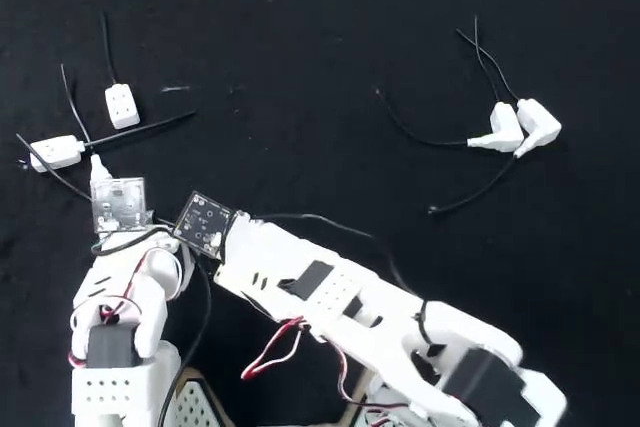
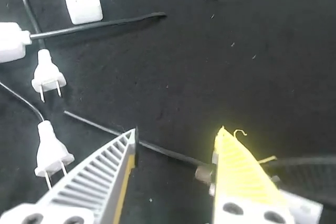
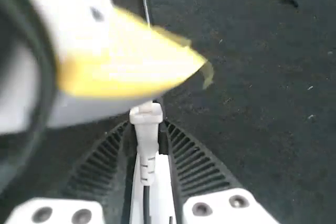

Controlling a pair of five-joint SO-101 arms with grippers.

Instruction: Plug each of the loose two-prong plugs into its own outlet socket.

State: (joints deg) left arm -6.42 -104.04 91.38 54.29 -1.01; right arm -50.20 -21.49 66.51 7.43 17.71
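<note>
Black cloth table (image 1: 330, 37), two white arms at its near edge. Far left lie a square socket (image 1: 122, 105) and a corded socket (image 1: 55, 152). The left wrist view adds a loose plug (image 2: 47, 77) and a second plug (image 2: 51, 150), prongs bare, and the left gripper (image 2: 176, 132), its ribbed fingers spread over a cable (image 2: 168, 152). The right gripper (image 3: 147, 126) clenches a white plug (image 3: 146, 148). Far right, two white corded pieces (image 1: 505, 132) touch.
</note>
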